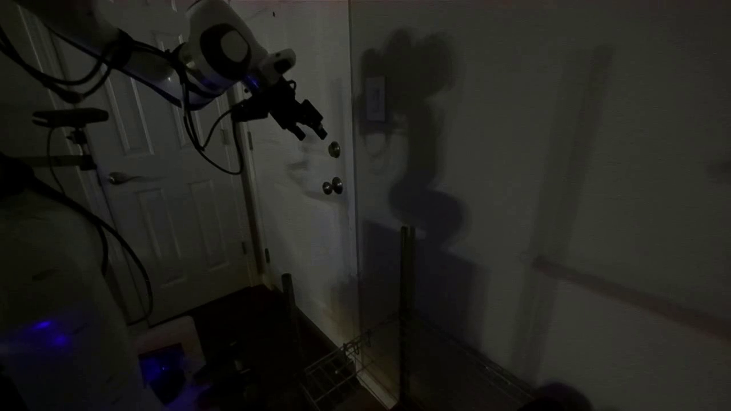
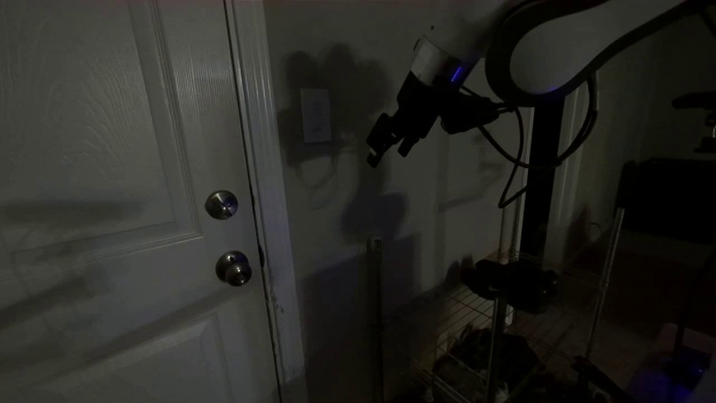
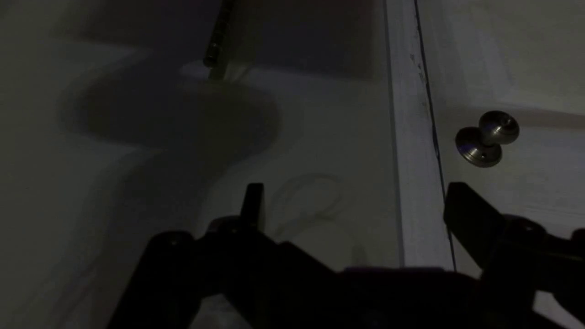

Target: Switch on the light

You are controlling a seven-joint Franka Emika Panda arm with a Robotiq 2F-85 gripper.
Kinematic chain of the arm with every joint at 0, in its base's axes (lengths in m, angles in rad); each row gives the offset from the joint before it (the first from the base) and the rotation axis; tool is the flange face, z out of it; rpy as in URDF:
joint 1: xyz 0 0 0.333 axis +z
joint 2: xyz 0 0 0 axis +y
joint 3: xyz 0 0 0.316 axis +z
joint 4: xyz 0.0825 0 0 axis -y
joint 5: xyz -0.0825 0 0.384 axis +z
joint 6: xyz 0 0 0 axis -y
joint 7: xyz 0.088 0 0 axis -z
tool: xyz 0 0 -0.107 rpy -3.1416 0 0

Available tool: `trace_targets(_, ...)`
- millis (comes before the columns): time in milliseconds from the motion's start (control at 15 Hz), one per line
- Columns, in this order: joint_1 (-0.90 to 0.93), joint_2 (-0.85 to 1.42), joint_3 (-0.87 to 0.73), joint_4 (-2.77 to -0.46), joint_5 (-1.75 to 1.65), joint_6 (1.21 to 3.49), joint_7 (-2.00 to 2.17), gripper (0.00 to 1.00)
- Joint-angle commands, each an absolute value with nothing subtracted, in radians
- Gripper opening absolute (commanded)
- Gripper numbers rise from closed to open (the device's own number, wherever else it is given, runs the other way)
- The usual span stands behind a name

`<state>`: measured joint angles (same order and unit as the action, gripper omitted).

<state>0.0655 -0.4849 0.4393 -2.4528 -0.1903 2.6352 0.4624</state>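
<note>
- Switch plate point(image 2: 316, 115): white, upright, fixed to the wall point(image 1: 502, 171) just beside the door frame point(image 2: 263, 184). I get it in both exterior views.
- Whether it's on or off: too dark for me to read.
- Large dark shadow point(image 1: 425, 80) spreads over the wall around the plate, both exterior views.
- My gripper point(image 3: 356, 185): jaws spread wide. Wrist view has the fingers point(image 3: 252, 201) well apart, with wall and part of the door frame visible through the gap.
- It's tilted downward, apart from the plate, fingertips lower than it in both exterior views. Exact clearance to the wall: can't tell.
- My arm point(image 2: 548, 61) comes in from an upper corner in both exterior views, cables point(image 2: 594, 115) looping beneath it. Blue glow point(image 2: 456, 74) near the wrist point(image 2: 433, 61).
- Door point(image 2: 72, 123) on the far side of the frame from the plate: round metal lock point(image 2: 221, 205) above a round knob point(image 2: 234, 268), both lower than the plate. Wrist view also catches the knob, past one fingertip.
- Low by the wall, a wire rack point(image 1: 337, 353) with upright posts point(image 1: 405, 274).
- In an exterior view, another door point(image 1: 177, 217) with a lever handle point(image 1: 120, 178); dark bar-shaped device point(image 1: 71, 118) on a stand point(image 1: 80, 140) in front of it.
- Whole scene is dim.
</note>
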Motion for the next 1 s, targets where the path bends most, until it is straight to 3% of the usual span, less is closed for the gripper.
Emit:
trace_targets(0,0.068,-0.485,0.437,-2.452,-0.190,2.634,0.460,1.00)
trace_targets(600,-0.095,-0.385,0.564,-2.341,-0.376,2.639,0.583,1.00)
trace_targets(667,-0.123,-0.369,0.581,-2.315,-0.417,2.642,0.611,0.75)
trace_targets(733,-0.151,-0.353,0.598,-2.285,-0.465,2.641,0.641,0.73)
trace_targets(933,-0.233,-0.310,0.655,-2.211,-0.576,2.642,0.724,0.53)
